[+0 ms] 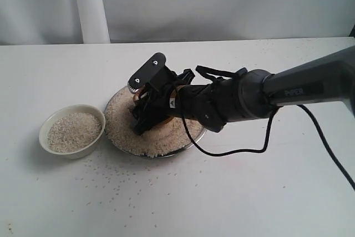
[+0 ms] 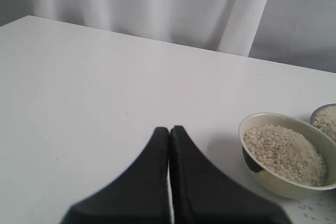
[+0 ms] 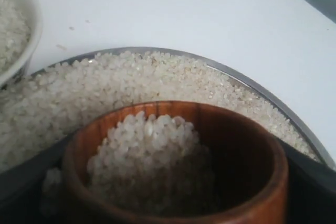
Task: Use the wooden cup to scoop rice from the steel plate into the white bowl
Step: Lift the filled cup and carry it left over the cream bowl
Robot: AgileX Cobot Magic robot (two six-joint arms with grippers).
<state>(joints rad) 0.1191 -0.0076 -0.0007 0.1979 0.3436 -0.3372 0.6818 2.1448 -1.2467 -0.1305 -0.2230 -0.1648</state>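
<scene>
The right wrist view shows only the top of the wooden cup (image 3: 239, 161). Its bottom is cut off, so I cannot tell if it touches the heap under it. The black right pincer (image 1: 145, 112) pinches the cup from both sides. In the exterior view it hides almost all of the cup. The cup is over the steel plate (image 3: 252, 85), near the middle of the table (image 1: 249, 192). The left pincer (image 2: 169, 140) is pressed together, tip against tip, over bare table.

The table is white and smooth. A white curtain (image 1: 222, 4) hangs behind its far edge. Loose grains (image 1: 119, 187) lie scattered toward the near edge. A thin black cable (image 1: 233, 151) droops onto the table beside the plate.

The cup is round, shiny red-brown wood, and it has rice inside. The plate is wide, flat, shiny grey metal with a thin rim. It is heaped with small pale rice (image 3: 131, 82). The white bowl (image 2: 278, 184) is round, thick, smooth and cream. It stands just beside the plate, toward the left edge, and rice fills it nearly to the rim.
</scene>
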